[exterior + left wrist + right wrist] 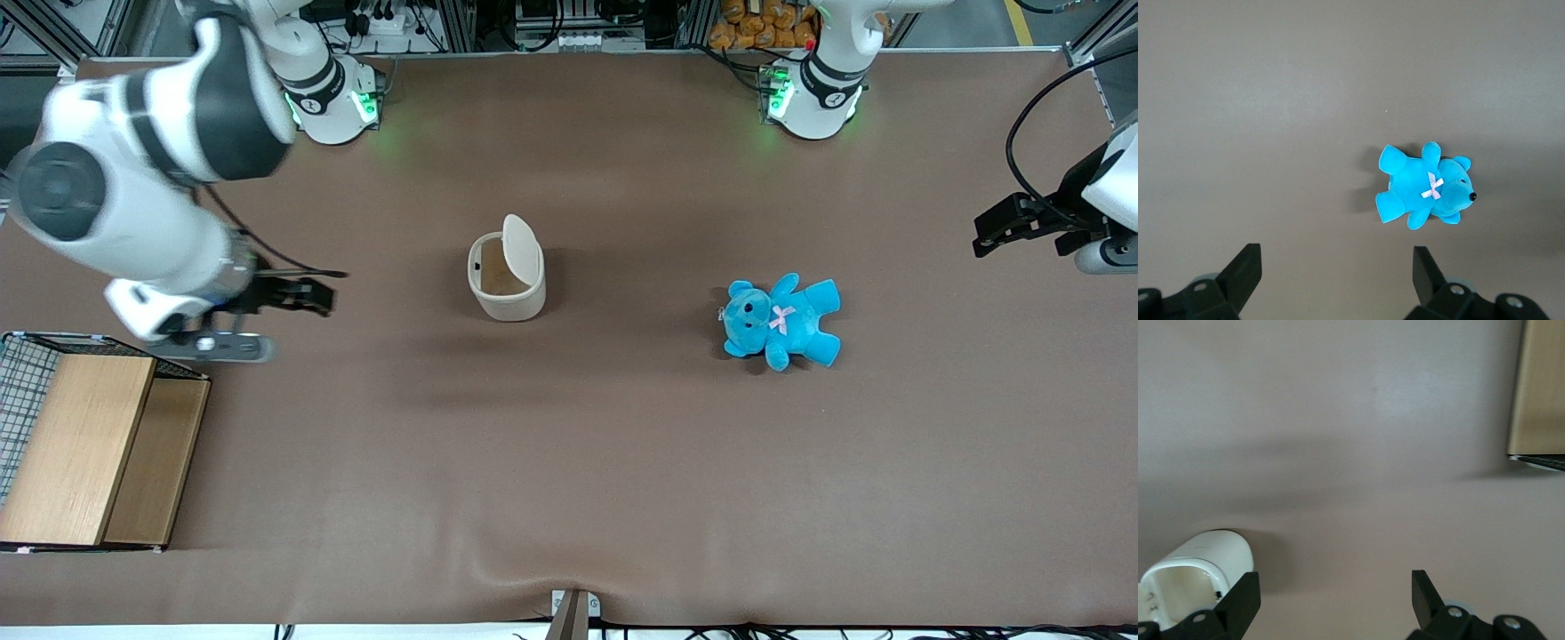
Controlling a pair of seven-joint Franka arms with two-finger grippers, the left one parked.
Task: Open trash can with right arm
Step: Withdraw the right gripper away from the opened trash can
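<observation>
The cream-white trash can (505, 286) stands on the brown table near its middle. Its flat lid (522, 249) is tipped up on its hinge and the brown inside shows. The right arm (133, 187) hangs over the working arm's end of the table. Its black gripper (307, 297) is open and empty, above the table and well apart from the can, toward the working arm's end. In the right wrist view the gripper (1335, 597) spreads wide over bare table, with the can (1197, 577) beside one fingertip (1245, 600).
A wire-and-wood basket (84, 444) stands at the working arm's end, nearer the front camera than the gripper; its wood edge also shows in the right wrist view (1538, 387). A blue teddy bear (782, 322) lies toward the parked arm's end.
</observation>
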